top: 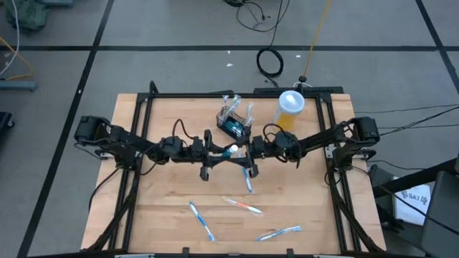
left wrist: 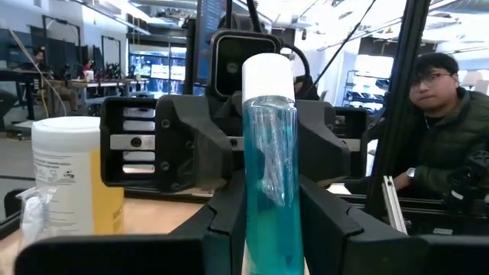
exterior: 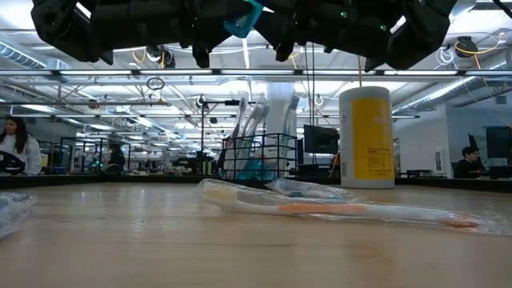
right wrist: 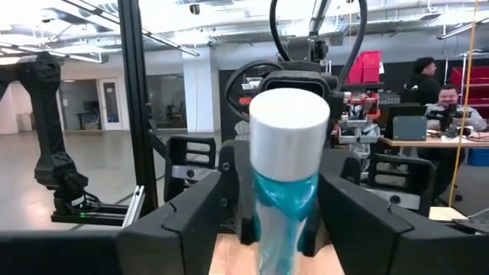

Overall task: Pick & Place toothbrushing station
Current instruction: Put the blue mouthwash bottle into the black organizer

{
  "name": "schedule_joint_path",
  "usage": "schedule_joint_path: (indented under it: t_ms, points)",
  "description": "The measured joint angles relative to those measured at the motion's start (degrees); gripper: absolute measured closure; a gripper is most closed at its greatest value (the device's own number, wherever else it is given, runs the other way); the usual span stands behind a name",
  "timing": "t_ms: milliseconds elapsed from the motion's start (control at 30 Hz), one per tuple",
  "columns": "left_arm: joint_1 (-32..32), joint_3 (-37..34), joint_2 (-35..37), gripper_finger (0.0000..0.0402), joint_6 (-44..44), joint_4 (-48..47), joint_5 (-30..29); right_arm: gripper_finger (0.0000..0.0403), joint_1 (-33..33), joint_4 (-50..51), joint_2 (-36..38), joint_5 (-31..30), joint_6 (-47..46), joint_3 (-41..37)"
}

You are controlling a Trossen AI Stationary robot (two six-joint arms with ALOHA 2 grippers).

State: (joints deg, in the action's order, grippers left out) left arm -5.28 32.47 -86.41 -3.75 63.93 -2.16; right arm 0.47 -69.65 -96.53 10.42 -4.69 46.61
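Note:
A teal tube (top: 231, 150) with a white cap (left wrist: 267, 76) hangs in the air over the table's middle, between my two grippers. My left gripper (top: 221, 151) is shut on it. My right gripper (top: 248, 149) faces it from the table's right. It is open, and its fingers (right wrist: 195, 210) stand on either side of the cap end (right wrist: 289, 130). I cannot tell whether they touch it. Behind the grippers, the black wire-mesh toothbrushing station (top: 233, 126) stands on the table with toothbrushes upright in it. My left gripper pinches the tube's teal body (left wrist: 269, 229) between its two fingers, at the end away from the cap. The fingers come about level from the table's left and lie across the tube. The tube is lifted clear, its cap end pointing up.
A yellow cup with a white lid (top: 290, 107) stands at the back, right of the station. Wrapped toothbrushes lie on the wood: one under the grippers (top: 249, 179), others toward the near edge (top: 242, 206), (top: 202, 221), (top: 280, 233). People sit beyond the table (left wrist: 439, 130).

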Motion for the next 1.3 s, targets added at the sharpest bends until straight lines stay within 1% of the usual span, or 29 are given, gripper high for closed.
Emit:
schedule_joint_path:
  t_ms: [100,333,467,567,733,900,1000,1167,1300]
  points:
    - [0.0,0.0,0.0,0.0309,0.0,-0.2,0.0,0.0222,0.0,-0.8,0.0,0.0,0.8,0.0]
    - [0.0,0.0,0.0,0.0309,0.0,-0.4,0.1,0.0293,0.0,-0.4,0.0,0.1,0.9,0.0]
    - [0.0,0.0,0.0,0.0309,0.0,-0.4,-0.1,0.0319,0.0,-0.3,0.0,0.1,1.1,0.0]
    - [0.0,0.0,0.0,0.0309,0.0,-0.6,-0.3,0.0322,0.0,-0.3,0.0,0.1,1.1,0.0]
    - [0.0,0.0,0.0,0.0309,-2.2,-1.0,-0.4,0.0308,0.0,0.1,0.0,0.1,1.8,0.0]
    - [-0.1,0.0,0.1,0.0303,-0.9,-2.7,-0.6,0.0318,0.0,2.0,0.0,0.2,2.4,0.0]
    - [-0.1,0.0,0.1,0.0283,-0.8,-3.9,-1.6,0.0322,0.0,3.6,0.0,0.2,2.7,0.0]
    - [0.0,0.0,0.0,0.023,-1.2,-6.2,-2.9,0.0317,0.0,5.4,0.0,0.1,4.3,0.0]
    - [0.0,0.0,0.0,0.0191,-4.0,-8.4,-3.4,0.0315,-0.4,7.4,0.2,0.2,4.4,0.0]
